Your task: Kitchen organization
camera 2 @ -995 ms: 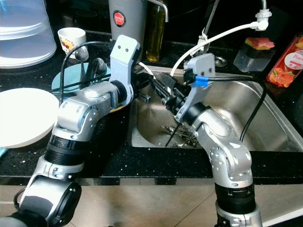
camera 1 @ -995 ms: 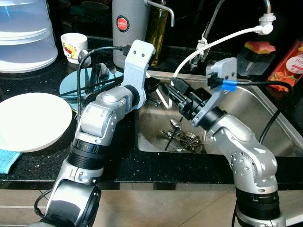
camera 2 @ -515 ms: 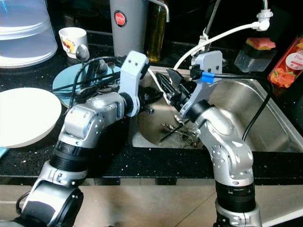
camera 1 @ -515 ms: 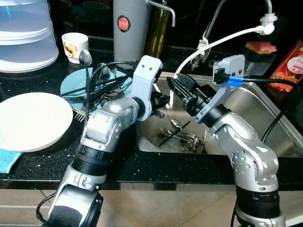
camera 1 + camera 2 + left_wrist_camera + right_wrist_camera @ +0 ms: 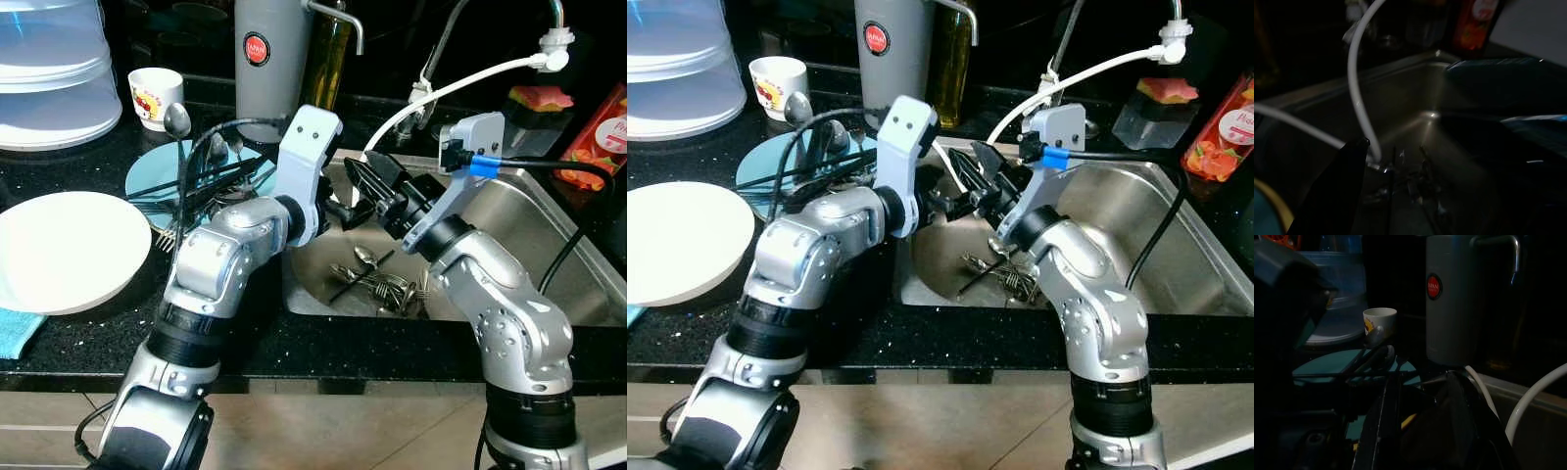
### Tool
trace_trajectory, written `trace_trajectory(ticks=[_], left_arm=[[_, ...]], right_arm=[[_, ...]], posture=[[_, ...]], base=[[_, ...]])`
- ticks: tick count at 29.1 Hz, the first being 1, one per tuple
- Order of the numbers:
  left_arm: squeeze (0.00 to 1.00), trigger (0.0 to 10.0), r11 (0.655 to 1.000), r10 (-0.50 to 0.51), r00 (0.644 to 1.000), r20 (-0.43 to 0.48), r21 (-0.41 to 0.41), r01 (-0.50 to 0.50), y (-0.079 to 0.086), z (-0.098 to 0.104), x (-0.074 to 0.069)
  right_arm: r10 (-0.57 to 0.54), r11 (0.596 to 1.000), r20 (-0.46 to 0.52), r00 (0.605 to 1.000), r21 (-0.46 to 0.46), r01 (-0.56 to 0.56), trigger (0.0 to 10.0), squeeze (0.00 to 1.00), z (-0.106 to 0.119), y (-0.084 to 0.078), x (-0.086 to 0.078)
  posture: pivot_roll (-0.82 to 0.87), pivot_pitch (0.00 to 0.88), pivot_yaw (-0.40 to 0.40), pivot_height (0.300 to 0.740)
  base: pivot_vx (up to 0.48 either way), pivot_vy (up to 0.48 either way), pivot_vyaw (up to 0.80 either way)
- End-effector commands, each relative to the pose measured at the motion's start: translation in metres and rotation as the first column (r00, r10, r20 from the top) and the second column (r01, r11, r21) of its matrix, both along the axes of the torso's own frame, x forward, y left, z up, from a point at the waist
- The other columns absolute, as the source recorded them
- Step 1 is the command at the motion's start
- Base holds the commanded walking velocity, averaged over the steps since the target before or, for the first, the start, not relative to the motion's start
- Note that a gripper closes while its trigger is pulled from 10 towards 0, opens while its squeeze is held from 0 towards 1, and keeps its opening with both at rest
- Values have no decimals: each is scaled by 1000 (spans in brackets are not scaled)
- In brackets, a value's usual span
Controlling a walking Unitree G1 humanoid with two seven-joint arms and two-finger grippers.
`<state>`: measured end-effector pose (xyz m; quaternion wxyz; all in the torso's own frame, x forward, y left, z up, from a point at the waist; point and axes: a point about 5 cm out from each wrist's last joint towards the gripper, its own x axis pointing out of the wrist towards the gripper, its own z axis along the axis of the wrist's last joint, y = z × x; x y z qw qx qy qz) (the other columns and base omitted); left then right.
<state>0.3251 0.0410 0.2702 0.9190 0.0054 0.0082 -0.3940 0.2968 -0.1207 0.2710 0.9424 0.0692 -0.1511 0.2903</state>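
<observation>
Nearest the robot, a loose heap of cutlery (image 5: 377, 284) lies on the floor of the steel sink (image 5: 549, 230), its forks and spoons crossing with no one long axis, and one dark chopstick slants up out of it. Above it the right gripper (image 5: 364, 182) and the left gripper (image 5: 343, 210) meet nose to nose over the sink's left end, near the white hose (image 5: 441, 93); I cannot tell how either one's jaws stand. Farther back on the tabletop (image 5: 98, 323), a blue plate (image 5: 147, 174) carries more spoons and chopsticks, nearer the left arm.

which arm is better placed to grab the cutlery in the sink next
Probably right: the right gripper hangs over the sink, well above and behind the cutlery. The left gripper sits at the sink's left edge.
</observation>
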Motion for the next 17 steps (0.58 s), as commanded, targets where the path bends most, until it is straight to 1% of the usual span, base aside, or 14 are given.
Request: trace_trajectory(ticks=[1,2,3,4,5,6,7,8,10,11,12,13,15,17], left_arm=[[0,10000,999,-32,999,17,-19,33,-2,1,-4],[0,10000,999,-30,999,35,-30,31,1,4,-4],[0,10000,999,17,999,43,-40,-15,6,7,0],[0,10000,999,17,999,43,-40,-15,6,7,0],[0,10000,995,93,994,49,-29,-92,12,8,6],[0,10000,974,218,974,62,47,-221,20,4,17],[0,10000,914,350,931,102,178,-364,31,-3,29],[0,10000,844,436,887,150,274,-461,43,-8,37],[0,10000,844,436,887,150,274,-461,43,-8,37],[0,10000,785,489,852,188,330,-524,52,-11,42],[0,10000,735,539,815,215,353,-579,63,-9,45],[0,10000,708,570,792,220,357,-609,70,-7,47],[0,10000,686,605,771,199,361,-632,79,-6,47],[0,10000,687,611,771,179,365,-629,82,-7,47]], right_arm=[[-21,1000,12,1000,8,20,10000,0,2,-3,1],[-24,1000,14,1000,10,23,10000,0,2,-3,2],[-27,1000,15,1000,13,27,10000,0,2,-4,2],[-27,1000,15,1000,13,27,10000,0,2,-4,2],[-30,999,15,999,15,29,10000,0,3,-4,2],[-33,999,16,999,16,32,10000,0,3,-4,3],[-36,999,16,999,17,35,10000,0,3,-4,3],[-39,999,16,999,17,38,10000,0,3,-5,3],[-39,999,16,999,17,38,10000,0,3,-5,3],[-41,999,17,999,18,41,10000,0,3,-5,4],[-44,999,17,999,19,43,10000,0,3,-5,4],[-46,999,16,999,21,45,10000,0,3,-6,4],[-48,999,16,999,22,47,10000,0,3,-6,4],[-48,999,16,999,22,47,10000,0,3,-6,4]], posture=[[206,22,-114,740],[207,20,-115,740],[207,20,-115,740],[207,20,-115,740],[208,19,-116,740],[211,18,-117,740],[211,18,-117,740],[209,18,-117,740],[209,18,-117,740],[209,18,-117,740],[209,19,-115,740],[209,19,-115,740],[211,24,-114,740],[211,24,-114,740]], base=[[0,0,0],[0,0,0],[0,0,0],[0,0,0],[0,0,0],[0,0,0],[0,0,0],[0,0,0],[0,0,0],[0,0,0],[0,0,0],[0,0,0],[0,0,0],[0,0,0]])
